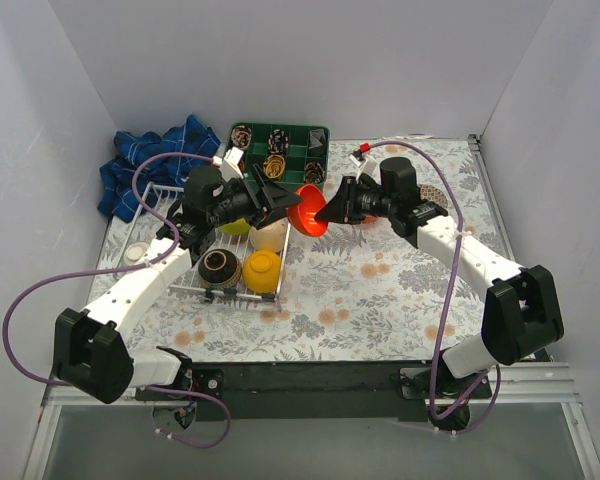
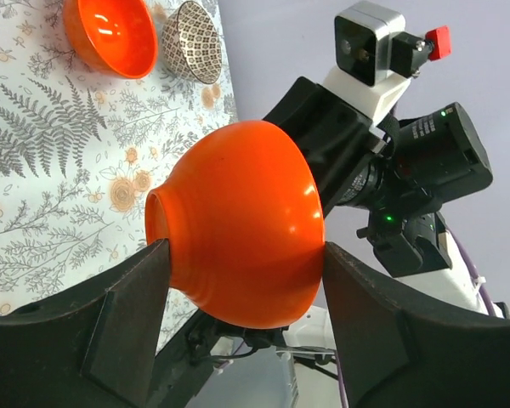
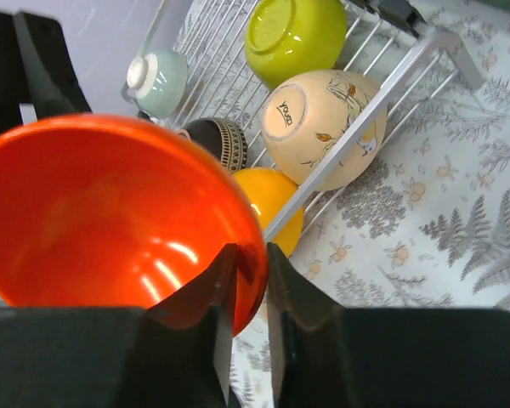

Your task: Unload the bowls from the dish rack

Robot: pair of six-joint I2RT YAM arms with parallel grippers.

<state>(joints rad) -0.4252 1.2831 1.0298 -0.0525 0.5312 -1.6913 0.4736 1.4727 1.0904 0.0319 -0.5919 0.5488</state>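
An orange-red bowl [image 1: 308, 208] hangs in the air between both arms, just right of the dish rack [image 1: 195, 290]. My left gripper [image 2: 242, 248] is shut on its outer wall, one finger on each side. My right gripper [image 3: 251, 259] pinches the rim of the same bowl [image 3: 110, 212], one finger inside and one outside. In the white wire rack [image 3: 382, 89] lie a lime green bowl [image 3: 293, 34], a beige bowl [image 3: 323, 127], a yellow-orange bowl [image 3: 268, 204], a dark brown bowl [image 3: 217, 140] and a pale teal bowl [image 3: 157, 81].
A second orange-red bowl [image 2: 110, 34] and a patterned bowl [image 2: 191, 41] stand on the floral tabletop to the right. A green compartment tray [image 1: 280, 150] sits at the back, with a blue cloth [image 1: 150, 160] at the back left. White walls enclose the table.
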